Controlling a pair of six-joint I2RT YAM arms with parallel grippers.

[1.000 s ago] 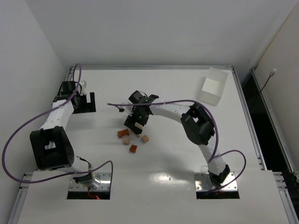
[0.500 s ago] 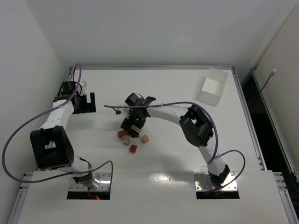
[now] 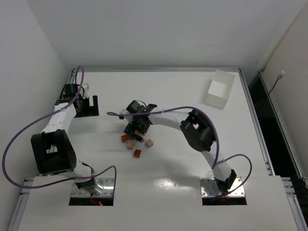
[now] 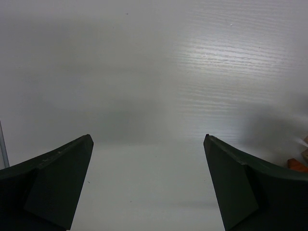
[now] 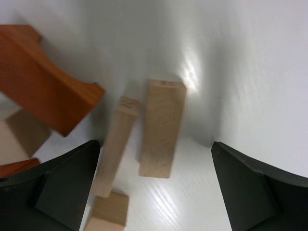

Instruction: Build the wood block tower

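Right hand [image 5: 155, 144]: fingers spread wide, pinching nothing, lowered around 2 pale bars [image 5: 162, 127] lying side by side, 1 reddish-brown block [image 5: 43, 101] just beside them; left hand [image 4: 147, 139]: spread, empty, well apart over bare counter [image 3: 183, 163]. Wood blocks [image 3: 137, 153]: loose near counter centre, apparently nothing stacked yet, so the step is judged to be picking a base piece. Next move calls for closing on 1 bar without nudging its neighbour.

Six wood blocks [image 3: 137, 153], two reddish, four pale including two bars [image 5: 162, 127], one white box [image 3: 219, 88] far right, two robot arms [image 3: 57, 122].
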